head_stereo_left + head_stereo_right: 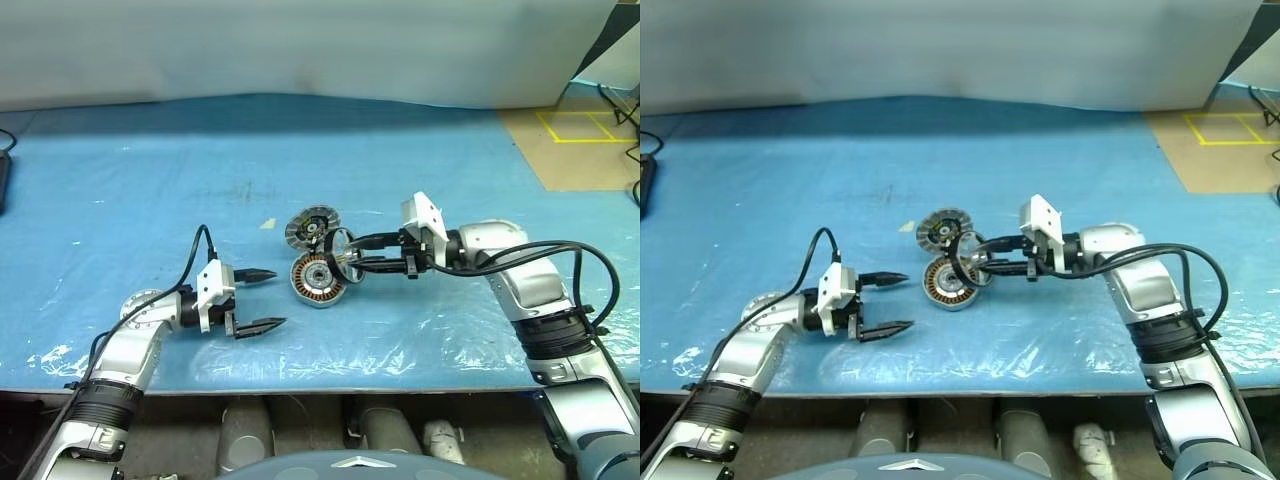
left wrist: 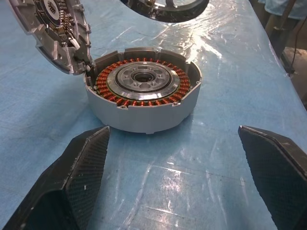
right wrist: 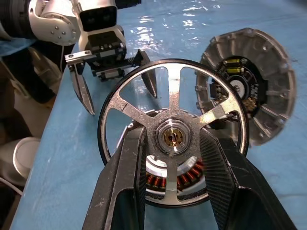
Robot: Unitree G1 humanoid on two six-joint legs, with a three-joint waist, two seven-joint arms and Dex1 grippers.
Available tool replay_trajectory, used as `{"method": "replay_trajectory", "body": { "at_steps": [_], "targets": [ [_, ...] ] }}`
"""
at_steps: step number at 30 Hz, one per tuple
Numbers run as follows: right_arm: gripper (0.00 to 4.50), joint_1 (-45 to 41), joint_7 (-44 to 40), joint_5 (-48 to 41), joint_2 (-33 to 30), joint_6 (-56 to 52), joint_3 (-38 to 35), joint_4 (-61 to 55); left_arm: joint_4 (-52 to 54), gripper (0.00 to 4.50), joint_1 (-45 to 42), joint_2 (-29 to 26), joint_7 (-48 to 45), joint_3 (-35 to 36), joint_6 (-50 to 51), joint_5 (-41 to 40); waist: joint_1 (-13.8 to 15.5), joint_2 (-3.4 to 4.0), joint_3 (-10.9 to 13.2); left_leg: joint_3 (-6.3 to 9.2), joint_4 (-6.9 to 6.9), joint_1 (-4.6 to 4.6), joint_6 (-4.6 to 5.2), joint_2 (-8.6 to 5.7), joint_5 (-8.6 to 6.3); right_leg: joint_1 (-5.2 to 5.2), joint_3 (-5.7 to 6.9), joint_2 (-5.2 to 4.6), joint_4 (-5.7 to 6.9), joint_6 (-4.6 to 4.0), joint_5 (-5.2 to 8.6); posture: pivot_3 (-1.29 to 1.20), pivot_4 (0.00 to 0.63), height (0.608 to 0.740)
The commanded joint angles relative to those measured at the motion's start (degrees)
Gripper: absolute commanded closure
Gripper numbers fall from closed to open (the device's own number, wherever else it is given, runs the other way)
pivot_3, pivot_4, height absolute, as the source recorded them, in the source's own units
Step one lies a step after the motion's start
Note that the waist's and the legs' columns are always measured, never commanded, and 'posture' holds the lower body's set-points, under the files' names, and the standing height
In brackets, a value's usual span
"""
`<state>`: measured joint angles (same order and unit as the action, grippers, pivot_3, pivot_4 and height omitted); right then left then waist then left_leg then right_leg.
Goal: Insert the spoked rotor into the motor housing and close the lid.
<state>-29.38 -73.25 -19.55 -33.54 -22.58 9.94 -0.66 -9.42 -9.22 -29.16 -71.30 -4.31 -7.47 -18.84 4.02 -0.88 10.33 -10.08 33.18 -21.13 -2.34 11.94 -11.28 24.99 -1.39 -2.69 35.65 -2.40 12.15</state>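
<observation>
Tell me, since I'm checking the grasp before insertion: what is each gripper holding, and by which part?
The right gripper holds the spoked rotor by its central hub. The left gripper is open, holding nothing.

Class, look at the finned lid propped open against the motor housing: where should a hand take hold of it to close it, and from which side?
Grip the lid at its raised outer rim, opposite the edge that rests against the motor housing. It stands tilted, finned face toward the housing, so that far rim is free. Come from above and behind it; the right hand with the spoked rotor crowds the near side.
</observation>
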Motion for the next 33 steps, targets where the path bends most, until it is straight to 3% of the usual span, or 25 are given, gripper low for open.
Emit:
{"method": "replay_trajectory", "body": {
  "at_steps": [1, 12, 33],
  "targets": [
    [2.91, -1.8, 0.5, 0.5, 0.9, 0.9, 1.1, -0.5, -1.4, 0.0, -0.2, 0.6, -0.4, 0.2, -3.1, -0.1, 0.0, 0.0, 0.0, 0.0, 0.0, 0.0, 0.0, -0.01, 0.0, 0.0, 0.0, 0.0, 0.0, 0.0, 0.0, 0.0, 0.15, 0.74],
    [2.91, -4.8, 1.5, 3.6, 4.5, 3.1, 4.2, 4.9, -6.5, 0.0, -1.7, 2.9, -0.4, -0.4, -8.2, 1.2, 0.0, 0.0, 0.0, 0.0, 0.0, 0.0, -0.01, 0.0, 0.0, 0.0, 0.0, -0.01, 0.02, 0.0, 0.0, 0.0, 0.15, 0.74],
    [2.91, -4.6, -0.2, 6.9, 3.8, 4.7, 5.1, 6.9, -6.4, 0.0, -1.5, 2.9, 0.3, -0.3, -8.3, 1.3, 0.0, 0.0, 0.0, 0.0, 0.01, 0.0, -0.02, 0.0, 0.01, 0.0, 0.0, -0.01, 0.03, 0.0, 0.0, 0.0, 0.15, 0.74]
  ]
}}
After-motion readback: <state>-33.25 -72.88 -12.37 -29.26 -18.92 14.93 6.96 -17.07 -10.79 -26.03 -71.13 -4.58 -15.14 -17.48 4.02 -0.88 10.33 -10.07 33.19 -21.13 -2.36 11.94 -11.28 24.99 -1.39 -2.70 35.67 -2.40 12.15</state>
